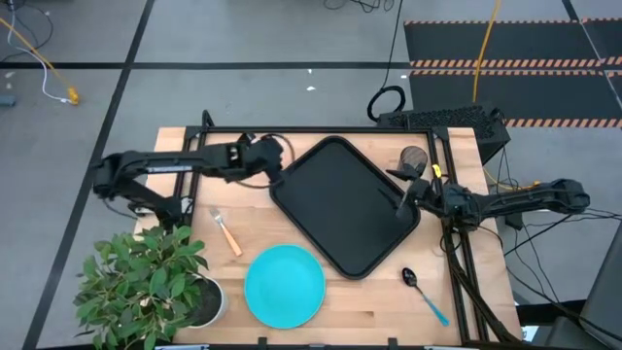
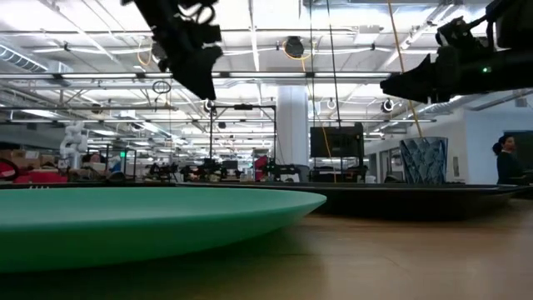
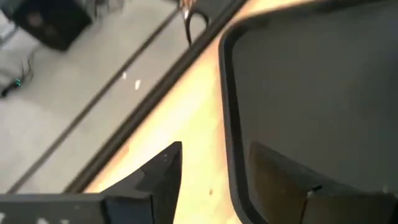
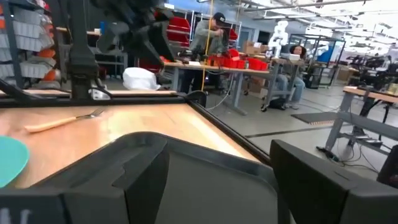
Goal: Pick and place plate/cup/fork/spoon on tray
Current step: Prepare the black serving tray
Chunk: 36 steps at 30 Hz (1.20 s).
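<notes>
The black tray (image 1: 340,206) lies turned at an angle on the table's middle. My left gripper (image 1: 277,175) is open and hangs above the tray's far-left rim (image 3: 229,124), one finger over the table and one over the tray. My right gripper (image 1: 406,199) is open above the tray's right rim (image 4: 205,152). In the low view both grippers (image 2: 196,79) (image 2: 408,85) hang well above the tray. The turquoise plate (image 1: 284,285) lies flat near the front edge. The orange-handled fork (image 1: 226,233) lies left of the tray. The blue-handled spoon (image 1: 425,292) lies front right. The dark cup (image 1: 414,157) stands far right.
A potted plant (image 1: 146,282) with a white pot stands at the table's front left corner, next to the plate. A black frame (image 1: 321,129) runs along the table's far edge and right side. People sit at desks in the room beyond (image 4: 214,34).
</notes>
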Tool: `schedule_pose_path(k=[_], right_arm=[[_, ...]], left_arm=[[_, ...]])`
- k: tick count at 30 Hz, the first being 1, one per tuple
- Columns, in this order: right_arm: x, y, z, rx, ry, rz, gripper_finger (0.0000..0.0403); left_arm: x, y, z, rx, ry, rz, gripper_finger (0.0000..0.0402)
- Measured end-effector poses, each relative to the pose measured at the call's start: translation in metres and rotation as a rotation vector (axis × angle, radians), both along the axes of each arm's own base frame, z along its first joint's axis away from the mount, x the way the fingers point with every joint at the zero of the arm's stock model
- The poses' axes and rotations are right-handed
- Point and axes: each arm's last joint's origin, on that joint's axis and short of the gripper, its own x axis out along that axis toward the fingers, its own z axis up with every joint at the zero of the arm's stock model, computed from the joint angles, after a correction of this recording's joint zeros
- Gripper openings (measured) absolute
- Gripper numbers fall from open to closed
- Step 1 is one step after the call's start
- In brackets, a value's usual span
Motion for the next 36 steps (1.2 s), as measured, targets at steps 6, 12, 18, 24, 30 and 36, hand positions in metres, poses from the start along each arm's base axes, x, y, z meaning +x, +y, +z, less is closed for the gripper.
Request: schedule_pose_path(k=[6, 12, 18, 24, 30, 36], right_arm=[[0.0, -0.001, 0.001, 0.007, -0.018, 0.004, 0.0272], [0.0, -0.001, 0.002, -0.03, -0.006, 0.004, 0.0272], [0.0, -0.001, 0.002, -0.065, 0.005, 0.001, 0.0271], [0.0, 0.0, 0.003, -0.081, 0.003, 0.0, 0.0271], [0.0, -0.001, 0.003, -0.082, 0.005, 0.0, 0.0271], [0.0, -0.001, 0.003, -0.082, 0.006, -0.001, 0.0271]], left_arm=[[0.023, 0.026, -0.034, -0.25, 0.022, 0.02, 0.0236], [0.026, 0.065, -0.078, -0.398, 0.108, 0.11, 0.025], [0.022, 0.087, -0.086, -0.392, 0.102, 0.136, 0.0251], [0.027, 0.092, -0.114, -0.458, 0.155, 0.117, 0.0251], [0.038, 0.1, -0.133, -0.442, 0.117, 0.121, 0.0251], [0.036, 0.102, -0.134, -0.452, 0.129, 0.142, 0.0249]])
